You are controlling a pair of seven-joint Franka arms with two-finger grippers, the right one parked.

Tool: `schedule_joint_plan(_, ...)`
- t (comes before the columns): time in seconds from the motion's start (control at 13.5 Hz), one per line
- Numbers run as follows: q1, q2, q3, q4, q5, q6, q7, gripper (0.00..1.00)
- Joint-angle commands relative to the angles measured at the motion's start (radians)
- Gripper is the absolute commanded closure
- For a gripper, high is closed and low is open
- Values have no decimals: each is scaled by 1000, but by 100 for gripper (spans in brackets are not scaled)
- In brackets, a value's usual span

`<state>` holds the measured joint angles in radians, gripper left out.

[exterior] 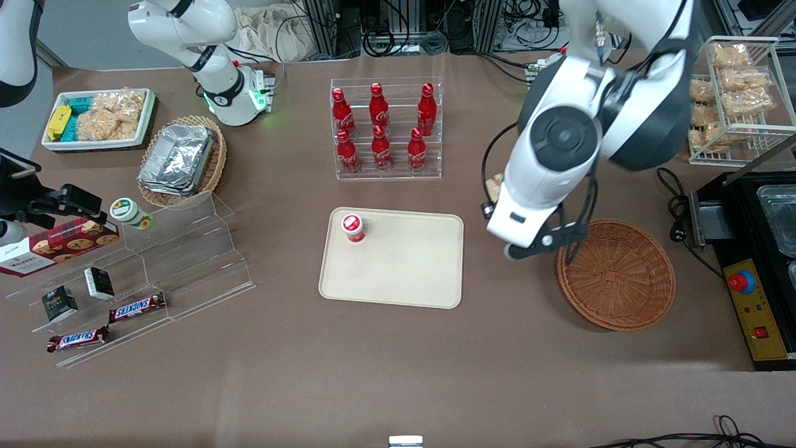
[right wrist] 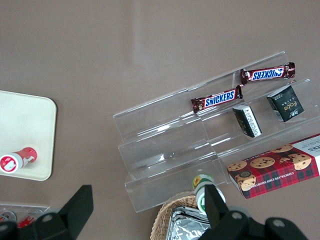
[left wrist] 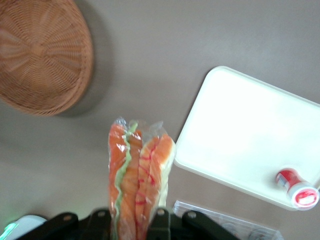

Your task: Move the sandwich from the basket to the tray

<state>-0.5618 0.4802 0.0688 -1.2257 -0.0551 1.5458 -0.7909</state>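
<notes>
My gripper (left wrist: 131,223) is shut on the sandwich (left wrist: 140,170), long orange-brown rolls side by side in clear wrap with a green strip and red lines along them. It hangs in the air over the brown table, between the round reddish-brown basket (left wrist: 42,55) and the cream tray (left wrist: 250,135). In the front view the arm's wrist covers the gripper, and only a sliver of the sandwich (exterior: 495,185) shows beside it. The basket (exterior: 615,274) holds nothing that I can see. On the tray (exterior: 398,274), a small red-and-white cup (exterior: 353,227) stands at one corner.
A clear rack of red bottles (exterior: 385,127) stands farther from the front camera than the tray. Clear stepped shelves with snack bars (exterior: 137,307) and an oval wicker basket of foil containers (exterior: 180,160) lie toward the parked arm's end. A wire rack of bagged snacks (exterior: 737,93) stands near the working arm.
</notes>
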Motion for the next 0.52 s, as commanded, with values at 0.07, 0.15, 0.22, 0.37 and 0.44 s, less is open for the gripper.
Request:
schedule_joint_plan(0.07,-20,139,6,22,-72,170,-97,90)
schedule_joint_plan(0.15,-38,173,3,22,-74,215,-105,90)
schedule_joint_plan(0.22,-52,208,2,20,-75,249,-114,90)
schedule_joint_plan(0.37,-81,274,2,20,-74,316,-148,90)
schedule_joint_plan(0.44,-93,300,2,20,-74,347,-155,90)
